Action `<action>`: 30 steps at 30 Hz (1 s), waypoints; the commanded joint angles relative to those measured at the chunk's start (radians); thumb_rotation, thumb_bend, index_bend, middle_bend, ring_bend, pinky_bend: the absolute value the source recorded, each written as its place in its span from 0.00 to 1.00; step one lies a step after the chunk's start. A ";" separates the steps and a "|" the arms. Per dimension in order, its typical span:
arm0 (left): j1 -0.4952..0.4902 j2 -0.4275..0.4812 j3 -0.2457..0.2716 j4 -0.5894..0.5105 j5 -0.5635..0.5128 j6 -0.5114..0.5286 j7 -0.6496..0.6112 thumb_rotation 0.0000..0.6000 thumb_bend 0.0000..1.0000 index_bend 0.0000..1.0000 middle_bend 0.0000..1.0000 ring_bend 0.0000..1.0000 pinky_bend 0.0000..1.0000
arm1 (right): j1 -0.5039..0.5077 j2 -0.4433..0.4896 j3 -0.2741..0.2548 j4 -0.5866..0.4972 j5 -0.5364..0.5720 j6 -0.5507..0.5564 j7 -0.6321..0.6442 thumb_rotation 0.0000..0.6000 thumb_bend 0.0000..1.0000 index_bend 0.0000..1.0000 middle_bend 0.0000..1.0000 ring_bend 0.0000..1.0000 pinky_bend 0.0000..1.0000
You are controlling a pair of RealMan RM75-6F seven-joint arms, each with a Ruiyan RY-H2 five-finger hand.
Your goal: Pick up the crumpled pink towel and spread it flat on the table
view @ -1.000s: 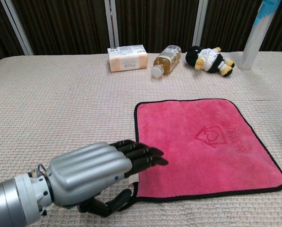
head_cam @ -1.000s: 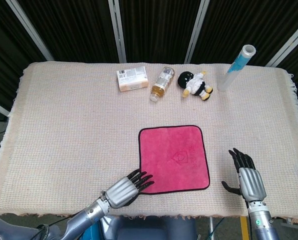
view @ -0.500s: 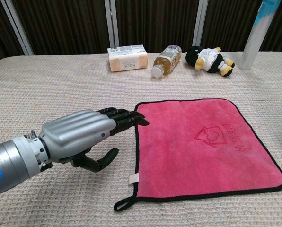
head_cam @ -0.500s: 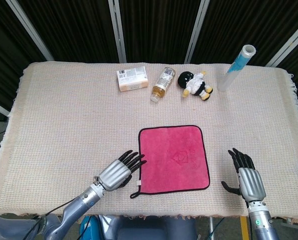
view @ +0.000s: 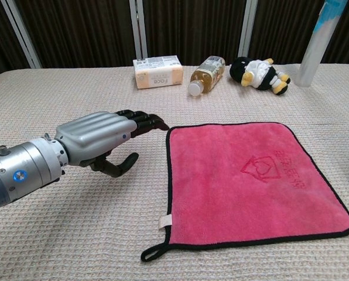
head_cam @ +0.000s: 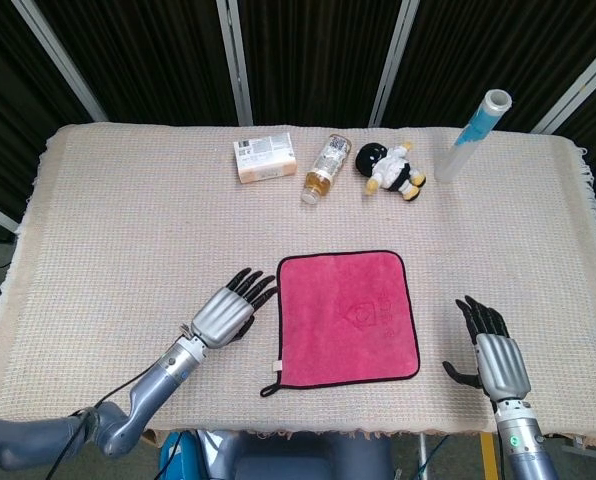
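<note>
Head view: the pink towel is laid out flat between the two hands. The left hand is seen just off its left edge, fingers loose, nothing held. The right hand is parked apart on the right, fingers spread, empty.

Chest view: only the left hand is shown, relaxed and empty, fingertips near the towel's far left corner.

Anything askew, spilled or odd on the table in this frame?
Only the bottle at the back, lying on its side between the box and the plush toy; no spill visible. The pink towel lies flat.
</note>
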 commanded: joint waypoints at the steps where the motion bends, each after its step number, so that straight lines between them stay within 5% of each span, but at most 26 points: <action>1: -0.010 -0.003 -0.008 0.021 -0.021 -0.020 0.002 1.00 0.67 0.09 0.03 0.00 0.00 | 0.004 -0.002 0.002 0.003 0.007 -0.008 -0.004 1.00 0.24 0.00 0.00 0.00 0.00; 9: 0.033 0.031 0.016 0.019 0.008 0.061 -0.053 1.00 0.56 0.09 0.03 0.00 0.00 | 0.006 -0.008 0.001 0.009 0.001 -0.007 -0.008 1.00 0.24 0.00 0.00 0.00 0.00; 16: 0.178 0.136 0.051 -0.039 0.044 0.294 -0.098 1.00 0.08 0.09 0.03 0.00 0.00 | 0.007 -0.012 0.005 0.029 -0.007 -0.001 -0.004 1.00 0.24 0.00 0.00 0.00 0.00; 23: 0.371 0.247 0.122 -0.094 0.063 0.531 -0.208 1.00 0.01 0.06 0.00 0.00 0.00 | 0.013 -0.022 0.002 0.088 -0.062 0.023 -0.011 1.00 0.24 0.00 0.00 0.00 0.00; 30: 0.507 0.300 0.160 -0.025 0.079 0.694 -0.232 1.00 0.01 0.04 0.00 0.00 0.00 | 0.010 -0.065 0.009 0.173 -0.111 0.079 -0.030 1.00 0.24 0.00 0.00 0.00 0.00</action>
